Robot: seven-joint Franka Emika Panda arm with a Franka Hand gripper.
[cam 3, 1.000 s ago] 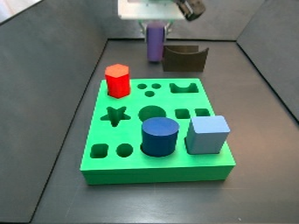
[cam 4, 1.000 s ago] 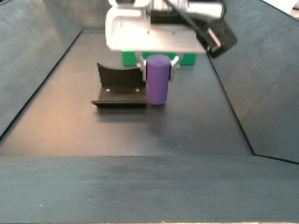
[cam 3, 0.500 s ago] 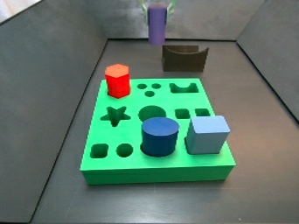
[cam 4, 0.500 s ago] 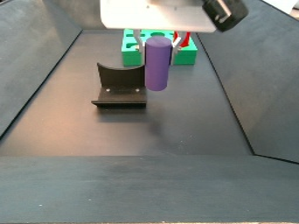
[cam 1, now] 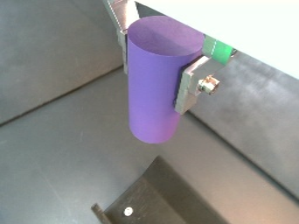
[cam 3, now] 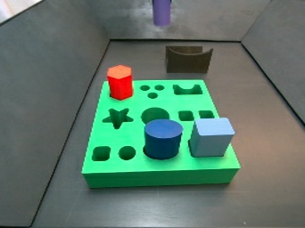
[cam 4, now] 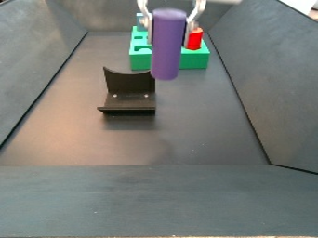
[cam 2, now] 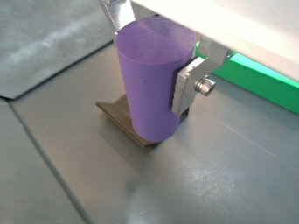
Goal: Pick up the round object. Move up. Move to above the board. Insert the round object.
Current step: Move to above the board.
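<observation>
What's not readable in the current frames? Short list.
- Gripper: cropped by the top edge in a side view; only finger stubs show. Out of frame in the other, where only the round object pokes in.
- Far finger: mostly hidden behind the round object in both wrist views.
- Board: middle hidden behind the held round object in a side view; only a green sliver shows in the wrist views.
- Fixture: mostly covered by the round object in a wrist view.

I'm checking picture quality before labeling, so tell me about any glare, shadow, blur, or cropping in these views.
In both wrist views the gripper body is blown out to plain white above the purple cylinder, while the silver fingers stay sharp. In a side view the cylinder is cut off by the frame edge, the gripper barely shows, and the green board is evenly lit. In a side view a faint shadow lies near the fixture.
</observation>
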